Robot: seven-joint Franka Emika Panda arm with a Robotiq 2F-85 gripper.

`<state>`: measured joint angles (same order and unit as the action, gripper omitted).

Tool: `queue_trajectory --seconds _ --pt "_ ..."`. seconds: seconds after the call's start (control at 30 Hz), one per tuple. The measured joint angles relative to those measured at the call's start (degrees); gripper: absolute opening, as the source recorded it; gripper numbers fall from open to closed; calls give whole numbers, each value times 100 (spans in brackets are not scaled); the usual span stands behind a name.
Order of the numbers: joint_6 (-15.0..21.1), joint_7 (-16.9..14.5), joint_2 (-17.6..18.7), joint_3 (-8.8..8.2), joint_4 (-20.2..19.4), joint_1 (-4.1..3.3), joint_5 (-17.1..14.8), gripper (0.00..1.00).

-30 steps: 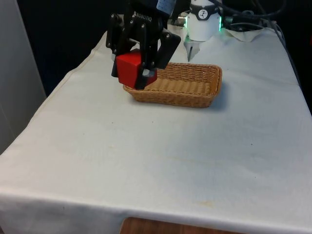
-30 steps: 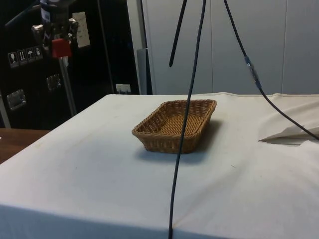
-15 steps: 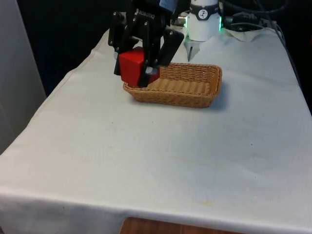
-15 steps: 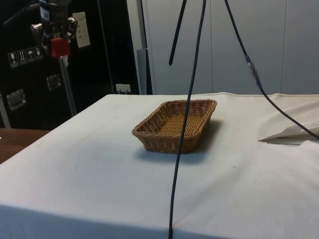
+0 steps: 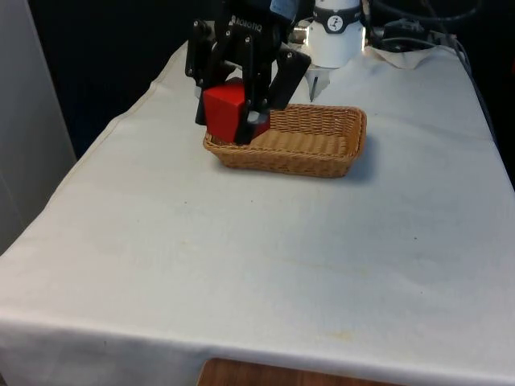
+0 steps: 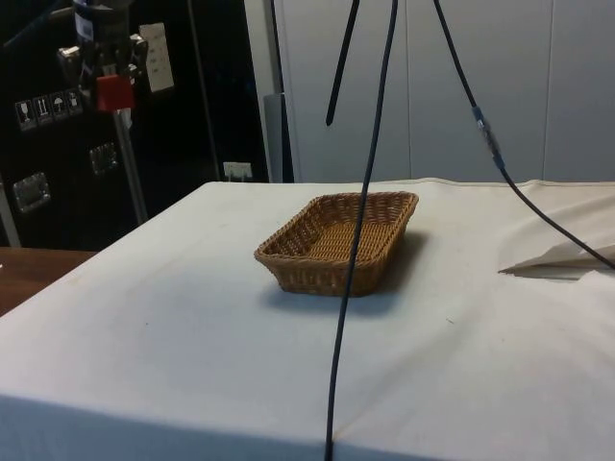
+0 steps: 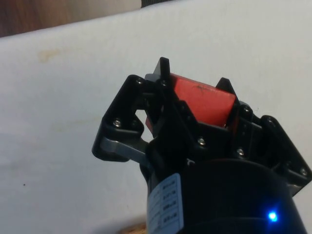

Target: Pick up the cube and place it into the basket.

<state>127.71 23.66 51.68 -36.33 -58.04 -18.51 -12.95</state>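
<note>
Cube (image 5: 224, 112), red and hard-edged, is hanging clamped between the black fingers of the gripper (image 5: 239, 119), well above the cloth; from the side it (image 6: 114, 92) is sitting high and well apart from the basket (image 6: 338, 239), so I would judge it is not yet over the opening, though across the table it is overlapping the near corner of the basket (image 5: 322, 153). Letting go from here is looking risky to me: a smooth, rigid block falling that far could strike the woven rim, bounce and roll off across the white tablecloth (image 5: 265, 257). The basket is a shallow oblong of tan wicker, light-looking, so a knock from the descending fingers might be shoving it aside. Up close, the cube (image 7: 202, 100) is showing a matte face with a faint scuff.
</note>
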Motion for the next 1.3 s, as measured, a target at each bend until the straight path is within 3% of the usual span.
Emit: queue_trajectory --seconds 0.53,1.3 --pt "-183 -46 0 160 6 -80 143 3" --pt "-292 -401 23 286 -40 -74 223 3"
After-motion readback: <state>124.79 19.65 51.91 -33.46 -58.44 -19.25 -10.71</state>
